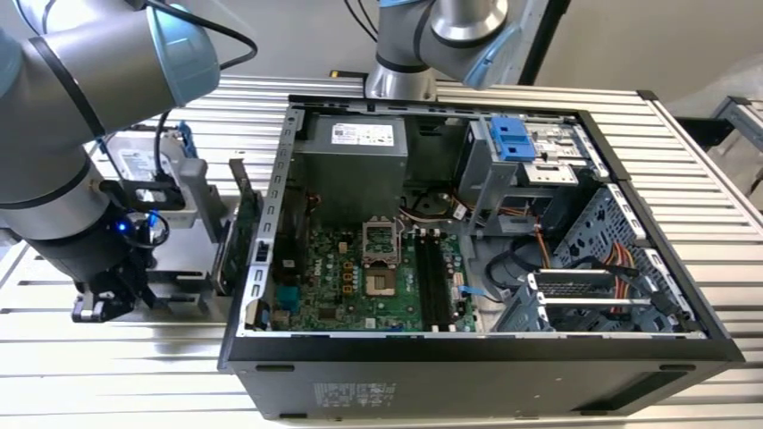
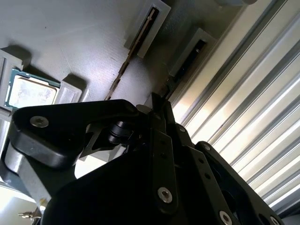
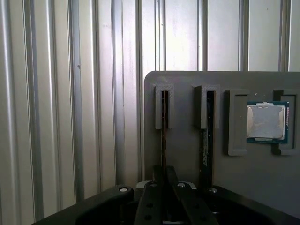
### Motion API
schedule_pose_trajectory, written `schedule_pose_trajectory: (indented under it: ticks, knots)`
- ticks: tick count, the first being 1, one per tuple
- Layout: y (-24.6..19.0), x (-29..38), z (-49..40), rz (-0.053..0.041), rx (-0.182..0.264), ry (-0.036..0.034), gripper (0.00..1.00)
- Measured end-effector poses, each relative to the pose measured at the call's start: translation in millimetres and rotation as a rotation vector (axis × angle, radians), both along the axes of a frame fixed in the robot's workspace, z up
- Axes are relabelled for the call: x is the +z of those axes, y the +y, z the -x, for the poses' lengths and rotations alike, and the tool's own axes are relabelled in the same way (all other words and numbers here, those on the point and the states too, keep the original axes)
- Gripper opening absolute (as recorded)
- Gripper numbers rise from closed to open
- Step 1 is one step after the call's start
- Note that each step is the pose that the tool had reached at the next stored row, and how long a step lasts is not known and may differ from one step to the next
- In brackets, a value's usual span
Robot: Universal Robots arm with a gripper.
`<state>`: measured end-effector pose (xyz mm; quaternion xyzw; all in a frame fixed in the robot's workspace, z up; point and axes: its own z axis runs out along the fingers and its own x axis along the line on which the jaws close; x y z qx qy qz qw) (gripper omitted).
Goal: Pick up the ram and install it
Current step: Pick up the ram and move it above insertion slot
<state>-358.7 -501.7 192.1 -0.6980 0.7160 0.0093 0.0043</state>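
Note:
The ram (image 3: 164, 136) is a thin dark stick standing on edge in a slot of the grey holder tray (image 3: 183, 159). It also appears as a narrow edge (image 2: 123, 70) in the second wrist view. My gripper (image 3: 164, 171) sits low over the tray with its two fingers drawn close against either side of this stick, shut on it; the same pinch (image 2: 159, 105) shows in the second wrist view. In the exterior view the gripper (image 1: 105, 304) is down at the tray, on the exterior view's left of the open computer case (image 1: 477, 357). The black memory slots (image 1: 435, 281) lie on the motherboard.
A second dark stick (image 3: 205, 150) stands in the neighbouring slot, and a processor chip (image 3: 266, 121) rests in a holder beside it. A green expansion card (image 1: 245, 237) stands at the tray's edge beside the case, and a hard drive (image 1: 149, 161) at the tray's far end. Ribbed metal tabletop (image 3: 70, 117) surrounds the tray.

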Motion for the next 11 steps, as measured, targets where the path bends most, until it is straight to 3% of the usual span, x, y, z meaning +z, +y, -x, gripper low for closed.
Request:
schedule_pose_trajectory:
  ticks: [11]
  knots:
    - [0.0, 1.7, -0.1, -0.0003, 0.000, -0.0007, 0.00]
